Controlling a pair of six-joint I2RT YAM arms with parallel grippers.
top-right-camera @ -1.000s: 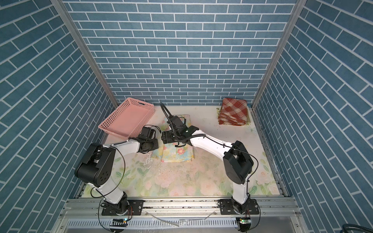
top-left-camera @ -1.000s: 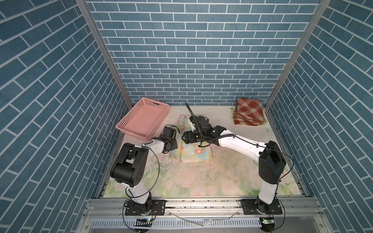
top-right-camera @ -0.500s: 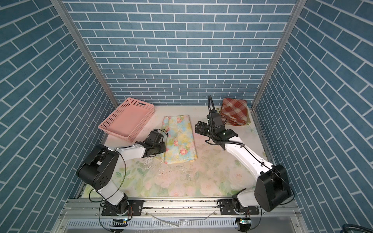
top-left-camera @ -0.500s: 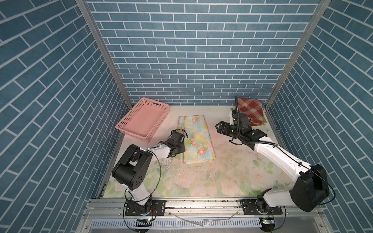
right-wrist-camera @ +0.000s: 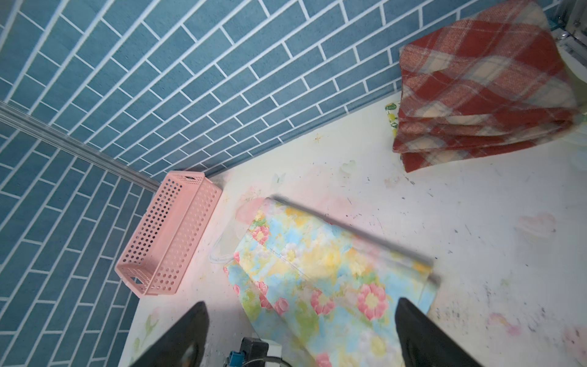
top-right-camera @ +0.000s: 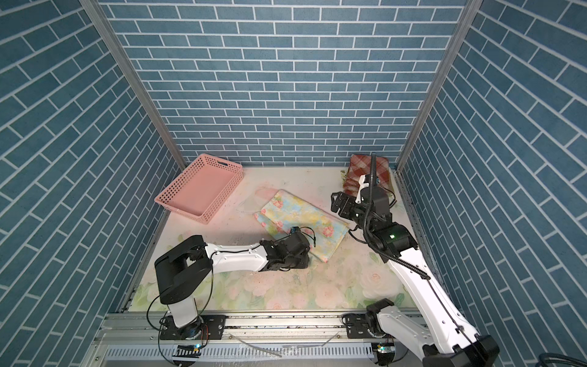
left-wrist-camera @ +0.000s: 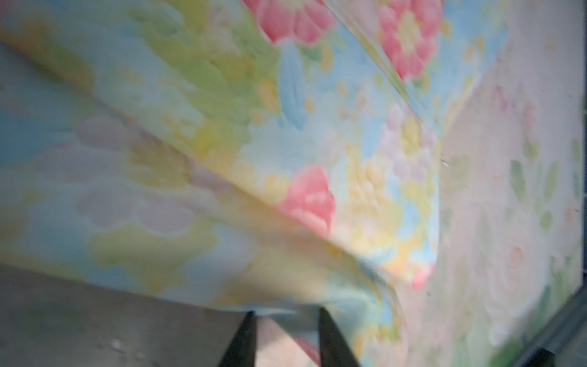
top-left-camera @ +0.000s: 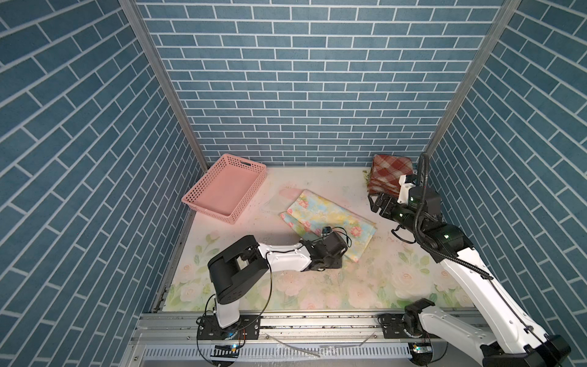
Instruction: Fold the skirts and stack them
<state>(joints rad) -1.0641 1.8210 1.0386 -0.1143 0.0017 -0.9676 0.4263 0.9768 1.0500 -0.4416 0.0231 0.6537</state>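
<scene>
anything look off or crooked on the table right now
The floral skirt lies slanted mid-table, apart from the plaid skirt stack in the far right corner, its near edge rumpled at the left gripper. A lemon-print corner pokes out beneath the plaid.

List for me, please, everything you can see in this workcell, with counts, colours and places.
floral skirt: one, pastel blue, yellow and pink, folded flat at mid-table.
plaid skirt: one, rust-red and cream, folded on top of the pile in the back right corner.
lemon-print cloth: one corner showing, white with yellow and green, sticking out under the plaid skirt.
basket: one, pink perforated plastic, empty, back left by the wall.
table covering: one, faded rose print, over the whole tabletop.
brick walls: three, blue, around the table.
left tool: one, black, fingers apart at the floral skirt's near edge.
right tool: one, black, wide open and empty, raised between the floral skirt and the pile.
</scene>
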